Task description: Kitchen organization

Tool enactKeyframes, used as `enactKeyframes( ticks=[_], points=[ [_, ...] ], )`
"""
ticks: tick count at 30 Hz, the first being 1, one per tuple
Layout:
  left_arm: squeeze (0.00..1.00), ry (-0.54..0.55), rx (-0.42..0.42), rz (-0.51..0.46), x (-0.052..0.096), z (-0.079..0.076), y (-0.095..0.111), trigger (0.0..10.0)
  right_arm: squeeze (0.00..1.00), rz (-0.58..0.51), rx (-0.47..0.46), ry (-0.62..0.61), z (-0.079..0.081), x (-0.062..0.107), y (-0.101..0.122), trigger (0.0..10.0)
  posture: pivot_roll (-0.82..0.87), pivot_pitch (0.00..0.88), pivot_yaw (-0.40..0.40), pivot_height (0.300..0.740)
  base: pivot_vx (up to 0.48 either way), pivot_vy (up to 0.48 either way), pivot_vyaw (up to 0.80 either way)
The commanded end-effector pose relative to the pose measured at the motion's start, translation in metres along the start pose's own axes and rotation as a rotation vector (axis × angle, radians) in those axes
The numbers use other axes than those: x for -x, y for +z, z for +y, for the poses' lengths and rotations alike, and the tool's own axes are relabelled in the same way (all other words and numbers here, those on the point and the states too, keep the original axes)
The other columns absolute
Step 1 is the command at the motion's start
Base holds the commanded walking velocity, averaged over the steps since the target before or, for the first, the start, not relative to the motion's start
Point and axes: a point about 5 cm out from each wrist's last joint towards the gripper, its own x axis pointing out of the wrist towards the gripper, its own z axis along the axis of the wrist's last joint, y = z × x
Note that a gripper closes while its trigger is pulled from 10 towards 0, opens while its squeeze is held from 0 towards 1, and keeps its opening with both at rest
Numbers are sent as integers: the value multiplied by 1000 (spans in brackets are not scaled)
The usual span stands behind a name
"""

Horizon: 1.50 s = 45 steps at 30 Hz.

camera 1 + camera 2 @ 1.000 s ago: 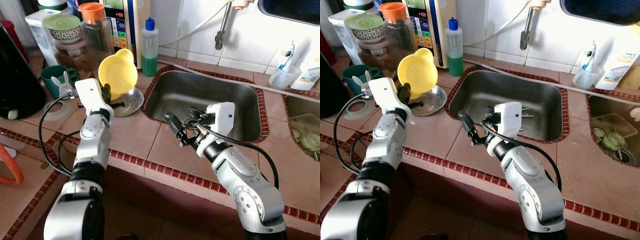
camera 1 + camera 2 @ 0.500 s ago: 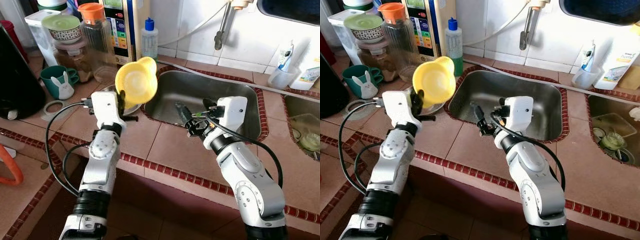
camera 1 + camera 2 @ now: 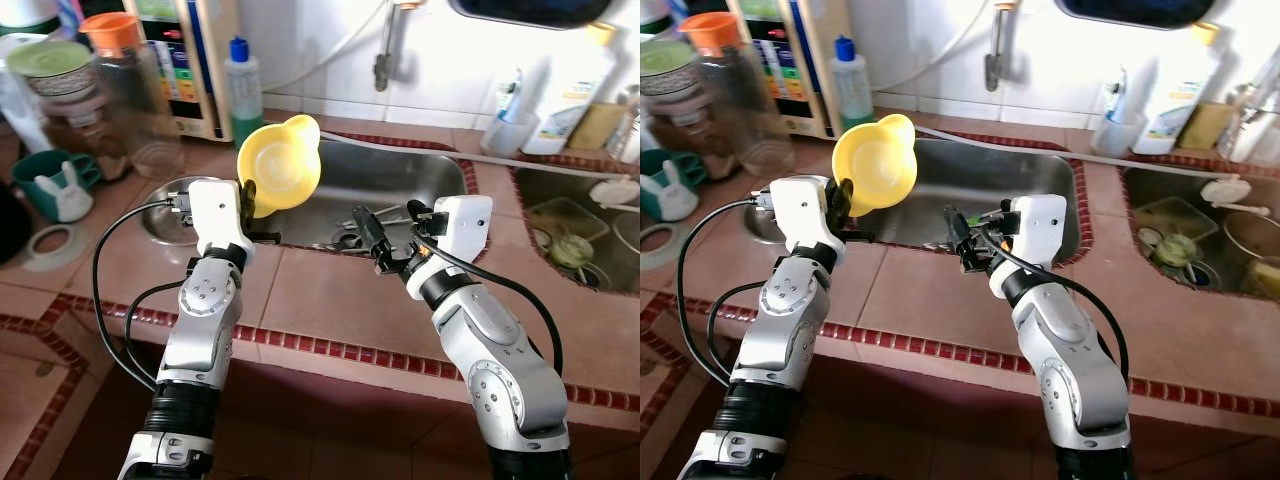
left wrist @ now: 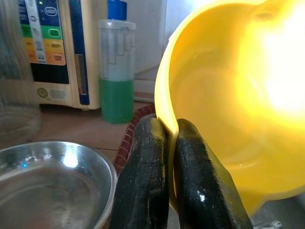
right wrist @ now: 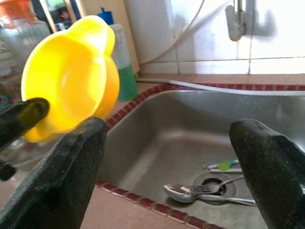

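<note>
Fingers of my left gripper (image 4: pixel 164 143) are pinched tight on the rim of the yellow bowl (image 3: pixel 280 165), one inside the wall and one outside, so it stands nearly on edge, its hollow facing the camera on my head. Taking the sink (image 3: pixel 440 180) as my landmark: the bowl hangs in the air over the sink's left edge, clear of the metal. My right gripper (image 3: pixel 378 243) hovers at the sink's near edge with its fingers spread wide and nothing between them, pointing across the sink toward the back wall.

I judge I am mid-carry: the bowl is lifted, and the step in hand is bringing it over the basin. The next move calls for either lowering it into the sink or passing it across; for a pass, my right fingers would have to close on the free rim opposite my left pair before those let go.

Room is best straight over the basin. On the sink's floor lie spoons (image 5: pixel 188 192) by the drain, so the bowl should settle beside them, not on them. Left of the sink a steel dish (image 4: pixel 47 181) sits on the table (image 3: pixel 330 300), and behind that stand a green soap bottle (image 3: pixel 241 85) and a jar (image 3: pixel 125 85), close enough to knock. The red tile lip (image 3: pixel 400 142) around the sink is the edge to clear.
</note>
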Motion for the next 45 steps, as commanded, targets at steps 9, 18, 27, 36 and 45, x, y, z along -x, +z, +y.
enactKeyframes(
  ticks=[9,18,27,36,45],
  points=[
    [0,-46,-4,-75,4,-6,15,0,0,-39,-9,-6,-5,-9,10,10000,77,33,-10,740,0,0,0],
    [0,-161,22,-121,8,-24,21,0,0,-111,-309,56,-8,-34,29,10000,84,31,-19,740,0,0,0],
    [0,-202,27,-117,6,-38,21,353,0,-88,-372,108,3,-43,24,10000,80,34,-20,740,0,0,0],
    [0,-239,45,-142,5,-45,26,1059,0,-47,-362,107,5,-44,14,10000,77,37,-17,740,0,0,0],
    [0,-304,41,-149,12,-51,25,0,0,-18,-299,36,2,-49,10,0,80,40,-16,740,0,0,0]
  ],
)
